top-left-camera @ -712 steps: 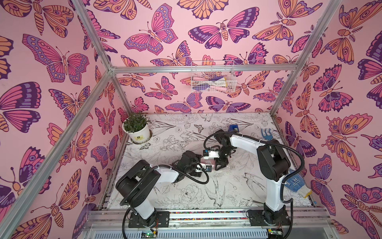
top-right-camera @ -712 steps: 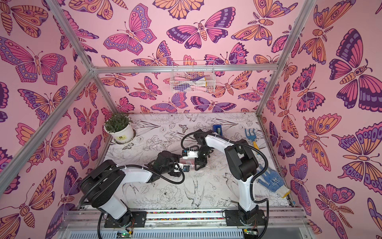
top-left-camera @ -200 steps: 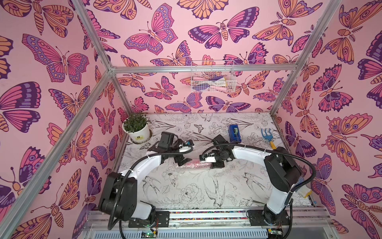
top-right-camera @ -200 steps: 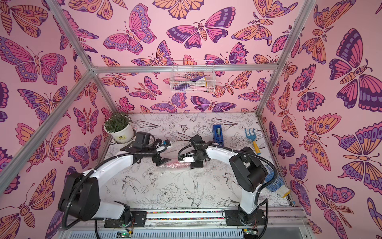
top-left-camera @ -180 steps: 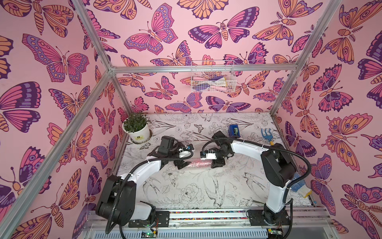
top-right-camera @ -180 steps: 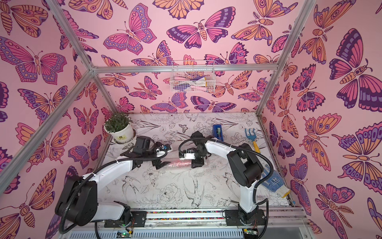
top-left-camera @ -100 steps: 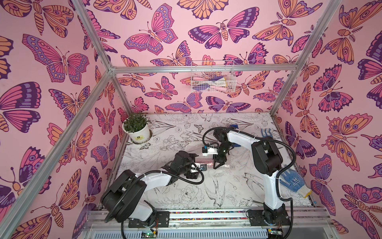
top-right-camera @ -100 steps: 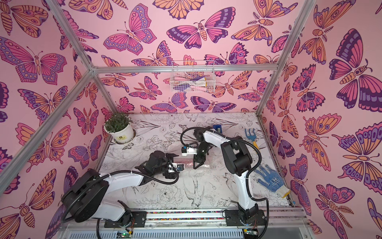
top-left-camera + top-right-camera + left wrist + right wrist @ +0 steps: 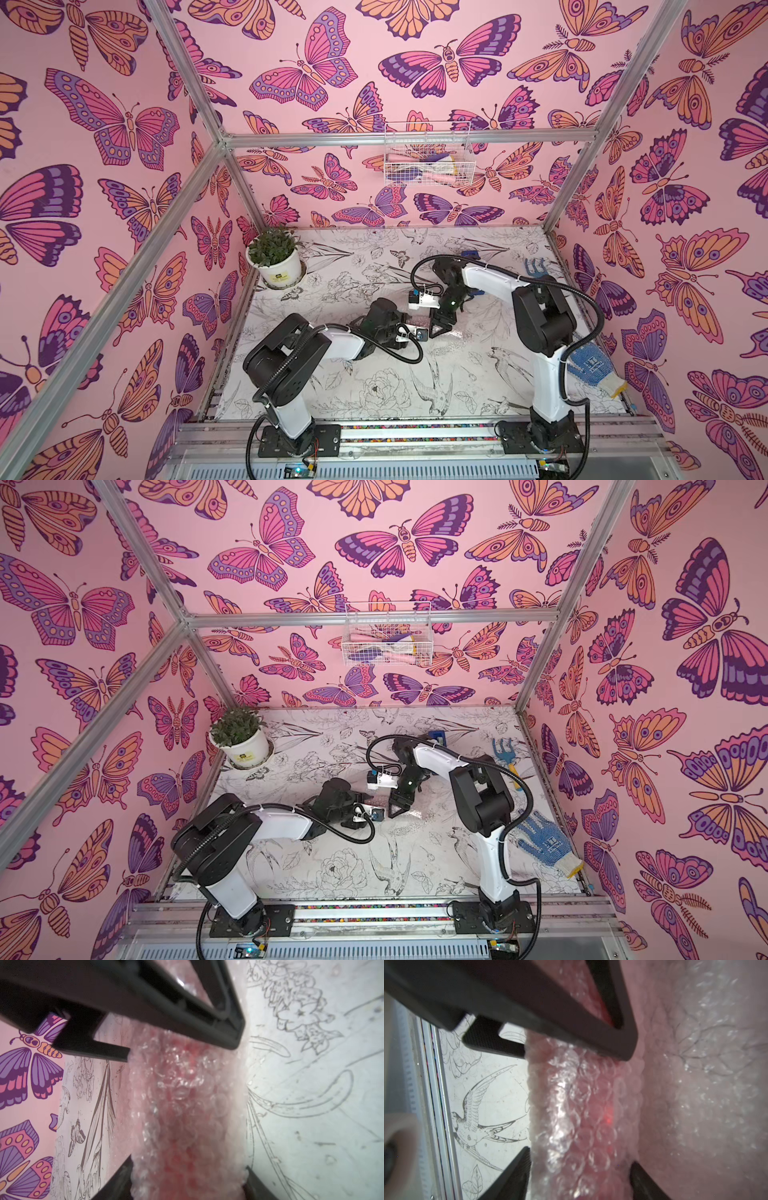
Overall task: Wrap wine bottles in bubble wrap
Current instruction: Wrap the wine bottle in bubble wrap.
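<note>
Bubble wrap (image 9: 187, 1105) round the red bottle (image 9: 607, 1119), mid-frame, is pinched by the left gripper (image 9: 187, 1172), seemingly against unrolling; right gripper (image 9: 580, 1167) straddles it, jaws' grip unclear

I am watching from high above the front edge in both top views, looking down and inward at nearly the same whole scene, the table (image 9: 374, 395) sitting lower centre. Each wrist camera is hovering very close over the same bubble wrap (image 9: 187, 1105), filling mid-frame
</note>
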